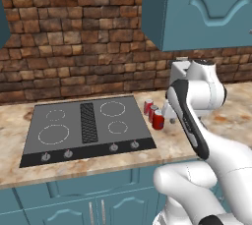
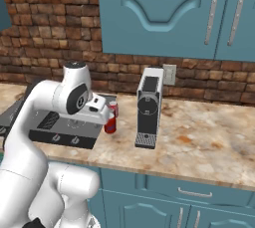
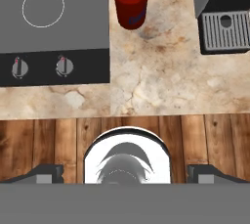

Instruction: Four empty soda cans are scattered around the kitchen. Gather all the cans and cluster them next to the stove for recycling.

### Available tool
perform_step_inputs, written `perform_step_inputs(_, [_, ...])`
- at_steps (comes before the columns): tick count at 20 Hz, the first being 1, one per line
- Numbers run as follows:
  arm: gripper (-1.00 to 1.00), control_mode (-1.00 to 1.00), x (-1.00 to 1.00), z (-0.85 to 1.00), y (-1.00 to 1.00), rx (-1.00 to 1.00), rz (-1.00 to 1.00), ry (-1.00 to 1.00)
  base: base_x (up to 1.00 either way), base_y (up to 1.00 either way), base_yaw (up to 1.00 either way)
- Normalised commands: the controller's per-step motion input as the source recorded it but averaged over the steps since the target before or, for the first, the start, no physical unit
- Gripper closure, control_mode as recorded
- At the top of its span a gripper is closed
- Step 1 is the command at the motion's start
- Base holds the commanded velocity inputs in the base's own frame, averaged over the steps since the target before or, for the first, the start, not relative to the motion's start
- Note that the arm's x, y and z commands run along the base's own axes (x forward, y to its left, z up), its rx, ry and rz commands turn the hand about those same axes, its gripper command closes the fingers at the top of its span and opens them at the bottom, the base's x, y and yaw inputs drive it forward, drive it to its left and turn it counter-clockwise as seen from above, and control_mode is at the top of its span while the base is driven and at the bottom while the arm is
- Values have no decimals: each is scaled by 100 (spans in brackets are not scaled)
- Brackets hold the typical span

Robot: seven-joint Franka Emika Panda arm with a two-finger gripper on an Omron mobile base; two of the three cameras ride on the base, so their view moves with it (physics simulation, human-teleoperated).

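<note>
Here your gripper [image 3: 125,171] stands fully open and holds nothing, its fingertips [image 3: 46,173] spread wide above the marble counter [image 3: 156,81]. The red soda cans [image 1: 153,114] cluster upright just beside the stove [image 1: 83,128], at its 3 o'clock edge; the coffee machine [image 2: 148,107] stands near them at 3 o'clock.
</note>
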Motion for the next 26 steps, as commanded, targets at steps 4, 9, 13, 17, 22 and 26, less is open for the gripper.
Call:
perform_step_inputs(4, [-100,-100,-29,48,17,-4,0,10,0,0,0])
perform_step_inputs(9, [-100,-100,-22,43,13,-3,1,9,0,0,0])
perform_step_inputs(13, [-100,-100,-42,22,-1,0,5,0,0,0,0])
perform_step_inputs(17, [-100,-100,-37,29,0,0,7,0,0,0,0])
perform_step_inputs(22, [-100,100,-9,7,0,0,4,0,-8,2,1])
perform_step_inputs(26, [-100,100,0,0,0,0,0,0,-85,21,16])
